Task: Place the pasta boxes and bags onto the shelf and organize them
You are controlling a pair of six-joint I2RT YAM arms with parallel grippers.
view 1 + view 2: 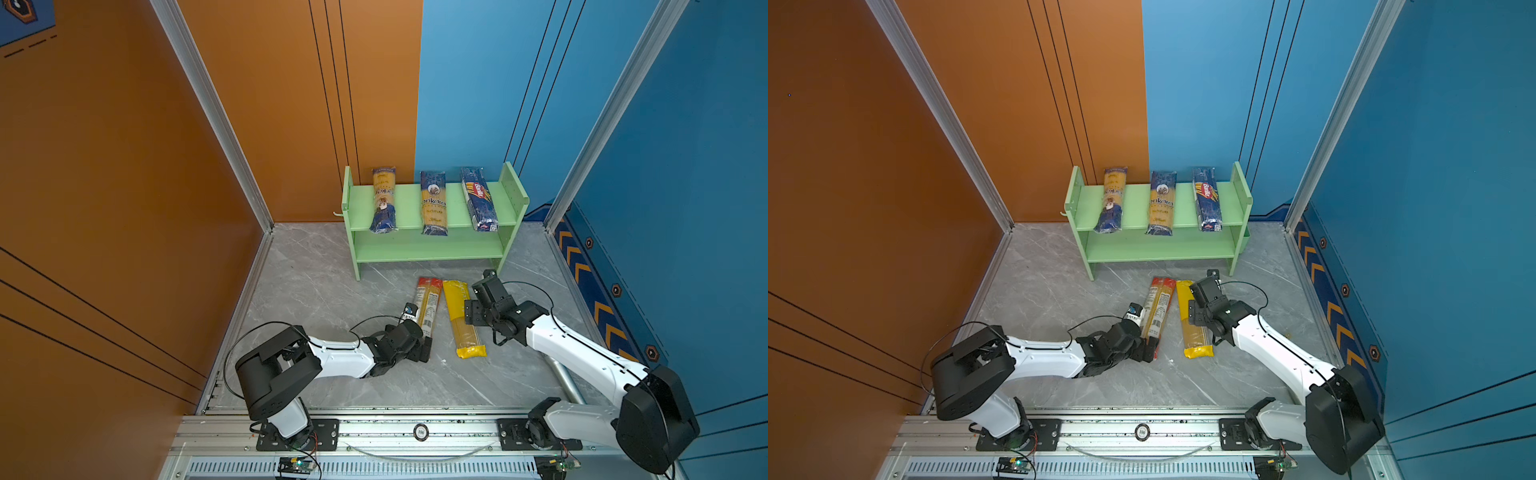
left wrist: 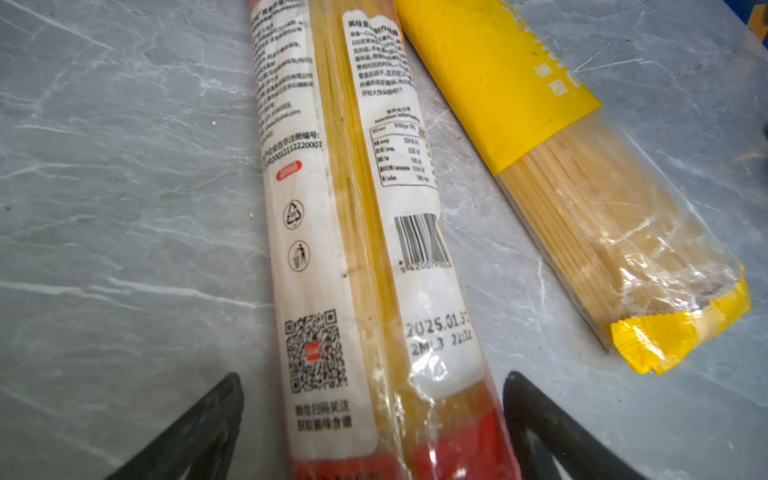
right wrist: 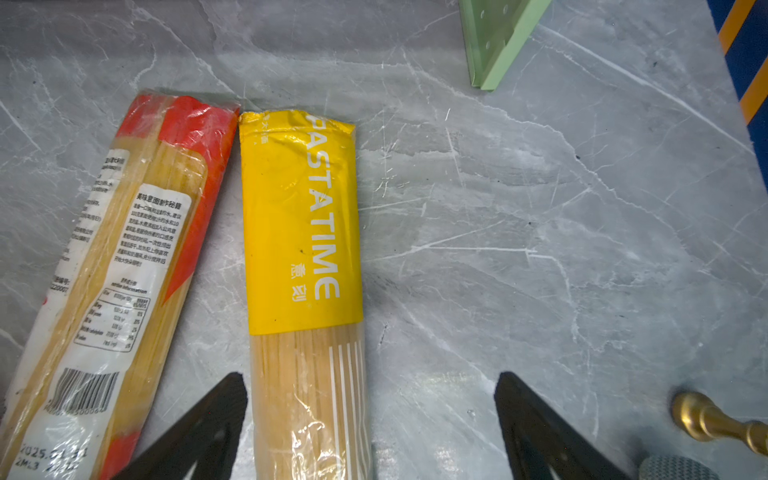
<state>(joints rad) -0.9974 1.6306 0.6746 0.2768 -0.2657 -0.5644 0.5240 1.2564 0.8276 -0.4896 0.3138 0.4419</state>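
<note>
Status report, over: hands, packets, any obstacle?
Left hand open, straddling red-ended packet. Right hand open over yellow-ended packet, off-centre. Three packets on shelf top tier. Brass-coloured rod beside right hand.

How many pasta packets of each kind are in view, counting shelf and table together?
2 portrait packets, on the top tier of the shelf
1 Barilla packet, on the same tier
1 red-ended packet, on the table
1 yellow-ended packet, on the table beside it
Total: 5
</note>
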